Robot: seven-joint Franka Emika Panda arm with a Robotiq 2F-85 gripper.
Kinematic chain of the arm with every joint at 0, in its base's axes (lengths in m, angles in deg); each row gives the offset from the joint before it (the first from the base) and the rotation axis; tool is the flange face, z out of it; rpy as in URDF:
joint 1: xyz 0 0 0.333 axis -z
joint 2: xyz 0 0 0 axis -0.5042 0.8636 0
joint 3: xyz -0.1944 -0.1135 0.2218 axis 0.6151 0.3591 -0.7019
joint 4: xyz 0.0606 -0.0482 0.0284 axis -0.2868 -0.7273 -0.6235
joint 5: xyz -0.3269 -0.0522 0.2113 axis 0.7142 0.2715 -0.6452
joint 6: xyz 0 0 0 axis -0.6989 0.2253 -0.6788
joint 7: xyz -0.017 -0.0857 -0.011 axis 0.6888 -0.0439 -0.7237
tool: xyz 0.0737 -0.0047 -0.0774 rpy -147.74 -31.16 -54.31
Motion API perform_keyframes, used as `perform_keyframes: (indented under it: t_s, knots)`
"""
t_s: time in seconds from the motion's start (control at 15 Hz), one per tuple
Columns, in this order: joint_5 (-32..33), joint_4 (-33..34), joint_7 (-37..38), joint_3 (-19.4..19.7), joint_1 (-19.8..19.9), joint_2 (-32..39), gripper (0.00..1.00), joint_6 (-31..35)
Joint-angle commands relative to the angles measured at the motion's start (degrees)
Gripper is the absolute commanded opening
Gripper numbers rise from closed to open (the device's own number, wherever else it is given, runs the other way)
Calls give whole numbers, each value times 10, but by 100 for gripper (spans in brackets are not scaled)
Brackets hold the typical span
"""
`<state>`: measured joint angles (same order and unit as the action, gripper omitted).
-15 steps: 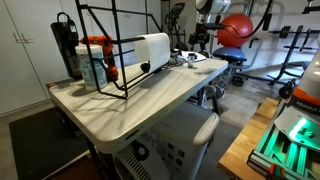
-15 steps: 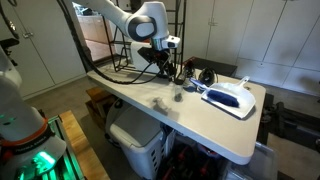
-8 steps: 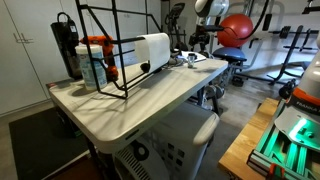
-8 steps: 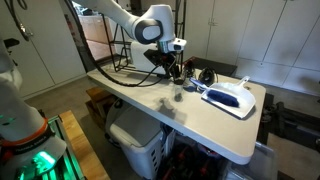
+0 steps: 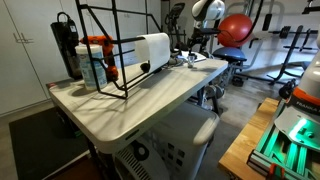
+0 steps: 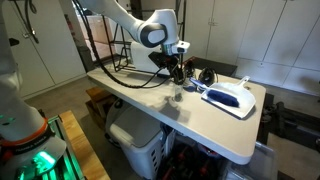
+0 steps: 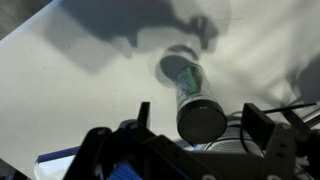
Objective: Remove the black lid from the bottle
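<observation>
Since the white table (image 6: 192, 122) lies under your gripper (image 7: 198, 118), jaws spread and empty, the bottle (image 7: 186, 80) stands upright on the table, long axis vertical, its black lid (image 7: 203, 122) centred between the jaws.

Site: garage-type home gym doubling as a robot workspace, per red exercise ball (image 5: 237, 27) and black gym frames (image 5: 292, 50) on a bare concrete floor (image 5: 245, 108), plain wall cabinets (image 6: 235, 35), and a white table (image 5: 160, 100) with the arm (image 6: 150, 32) over it.
</observation>
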<state>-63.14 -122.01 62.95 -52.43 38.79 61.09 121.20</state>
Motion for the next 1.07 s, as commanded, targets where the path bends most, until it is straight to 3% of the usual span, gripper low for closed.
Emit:
perform_keyframes:
  t_s: [0.0,0.2,0.27,0.8,1.0]
  knots:
    - [-3,19,14,1,0,25,87,13]
    - [-5,27,14,0,0,33,79,18]
    - [-5,29,12,-1,0,35,71,19]
    - [0,41,18,-1,-4,47,73,27]
    - [-3,46,16,-2,-3,50,70,29]
